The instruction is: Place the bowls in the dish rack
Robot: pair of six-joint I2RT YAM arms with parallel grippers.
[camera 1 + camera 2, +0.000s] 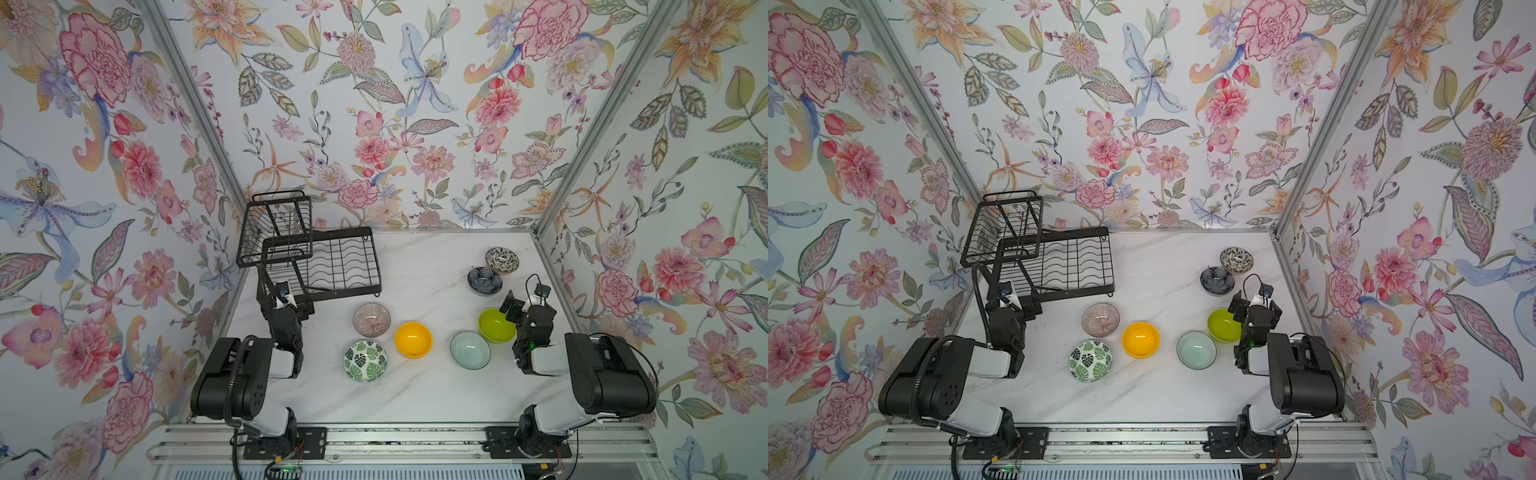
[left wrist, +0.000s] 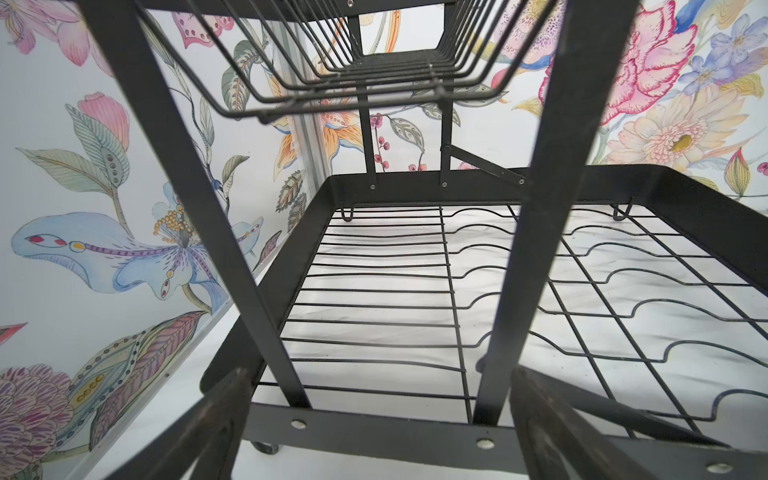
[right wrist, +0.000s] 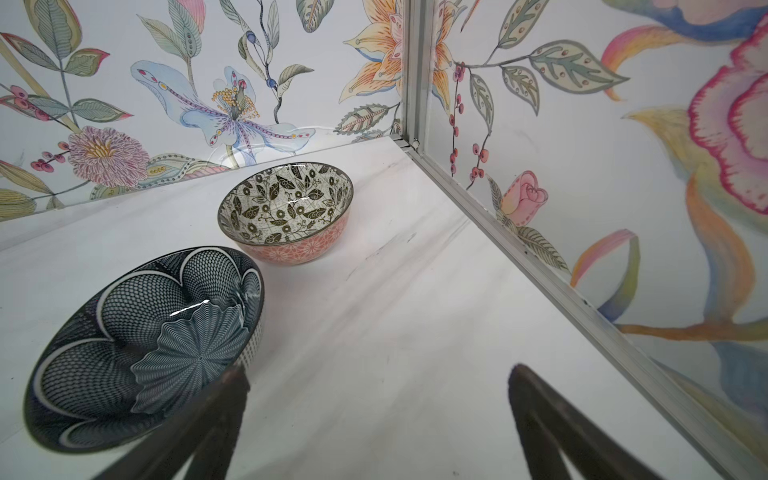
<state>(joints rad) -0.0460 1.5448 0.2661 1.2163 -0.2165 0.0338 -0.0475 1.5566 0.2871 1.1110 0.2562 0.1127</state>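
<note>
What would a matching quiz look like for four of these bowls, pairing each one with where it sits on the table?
Bowls:
1. yellow bowl
2. black-and-white patterned bowl
3. leaf-print bowl
4. lime green bowl
Places:
A. next to the right gripper
B. farthest back, on the right
C. front left of the bowls
D. middle of the table
Pairs: 1-D, 2-B, 3-C, 4-A
</note>
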